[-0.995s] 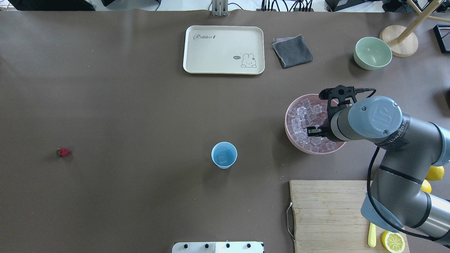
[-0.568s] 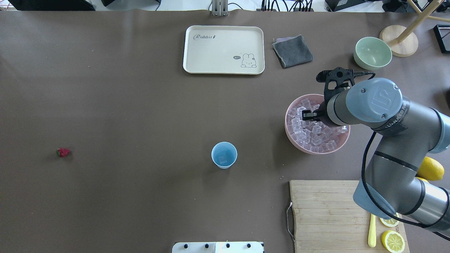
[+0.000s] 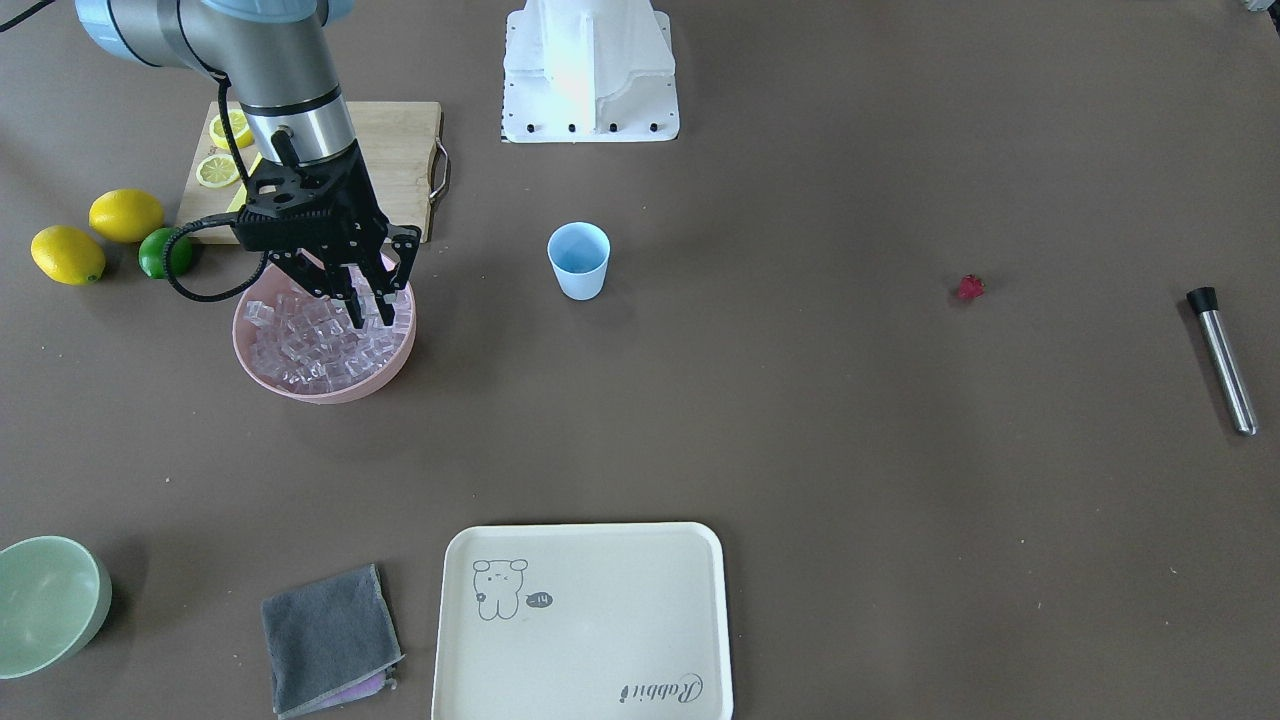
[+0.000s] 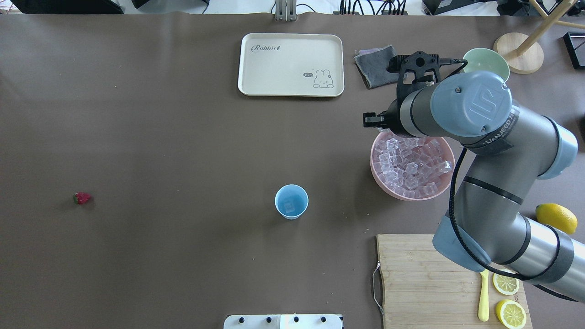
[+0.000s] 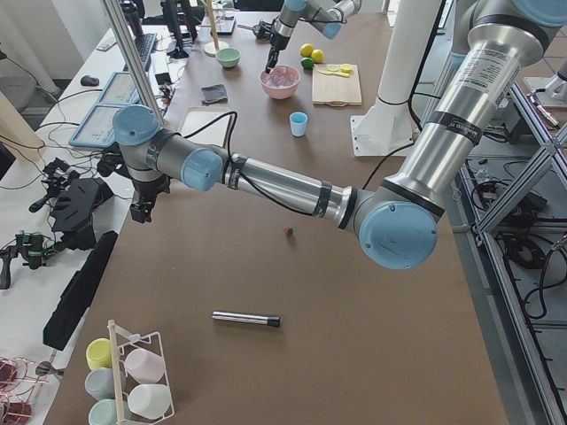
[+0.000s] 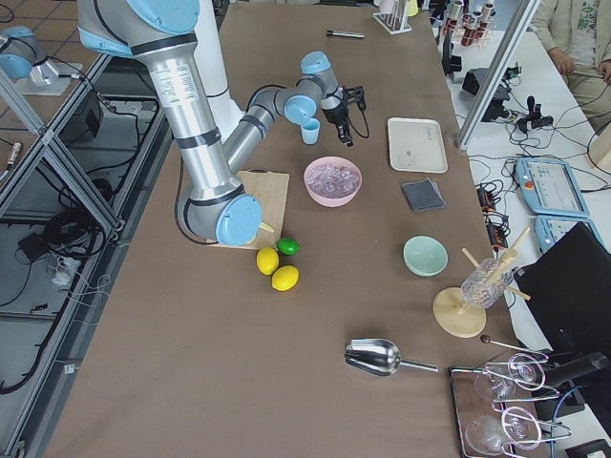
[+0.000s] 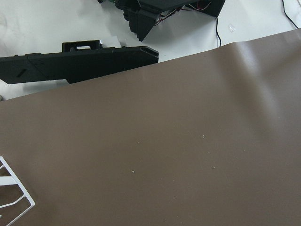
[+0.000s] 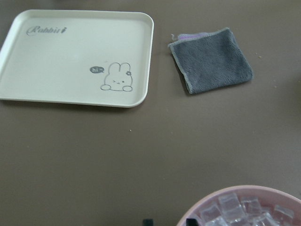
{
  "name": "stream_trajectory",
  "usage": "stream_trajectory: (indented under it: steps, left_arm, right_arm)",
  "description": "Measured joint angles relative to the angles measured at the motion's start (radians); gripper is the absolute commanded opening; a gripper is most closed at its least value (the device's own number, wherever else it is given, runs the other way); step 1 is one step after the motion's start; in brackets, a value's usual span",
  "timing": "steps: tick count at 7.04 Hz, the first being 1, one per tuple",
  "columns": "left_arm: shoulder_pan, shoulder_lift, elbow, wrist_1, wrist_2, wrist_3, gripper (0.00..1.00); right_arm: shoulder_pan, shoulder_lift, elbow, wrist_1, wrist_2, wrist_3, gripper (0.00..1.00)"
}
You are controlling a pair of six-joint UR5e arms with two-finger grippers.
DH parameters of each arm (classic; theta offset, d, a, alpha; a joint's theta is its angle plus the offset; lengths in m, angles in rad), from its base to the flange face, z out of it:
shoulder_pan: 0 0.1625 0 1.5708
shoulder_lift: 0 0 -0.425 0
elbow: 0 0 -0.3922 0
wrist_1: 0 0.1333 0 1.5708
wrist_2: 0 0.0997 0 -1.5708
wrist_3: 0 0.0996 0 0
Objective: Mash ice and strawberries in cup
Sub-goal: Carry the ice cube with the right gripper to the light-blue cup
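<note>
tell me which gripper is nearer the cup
Right. The right gripper hangs over the pink bowl's rim, a short way to the cup's right. The left gripper is far off at the table's left end, beyond the strawberry.

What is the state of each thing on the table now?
cup: upright, one ice cube inside
pink bowl: upright, full of ice
light green bowl: upright, empty
tray: empty
grey cloth: folded
strawberry: whole, on table
muddler: lying flat
right claw: hovering near pink bowl; grip unclear

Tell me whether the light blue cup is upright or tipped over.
Upright: the small light blue plastic cup stands on its narrower base, round mouth facing up.
</note>
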Motion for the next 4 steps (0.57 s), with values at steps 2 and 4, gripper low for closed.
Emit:
stream_trajectory:
  steps: [2,4]
  left_arm:
    - [0.000,0.004,-0.003,0.000,-0.005,0.000,0.98]
    - [0.000,0.005,-0.005,0.000,-0.009,-0.001,0.98]
  right_arm:
    - [-0.035,0.067,0.001,0.016,-0.050,-0.004,0.00]
    - [-0.121,0.120,-0.004,0.020,-0.125,-0.008,0.00]
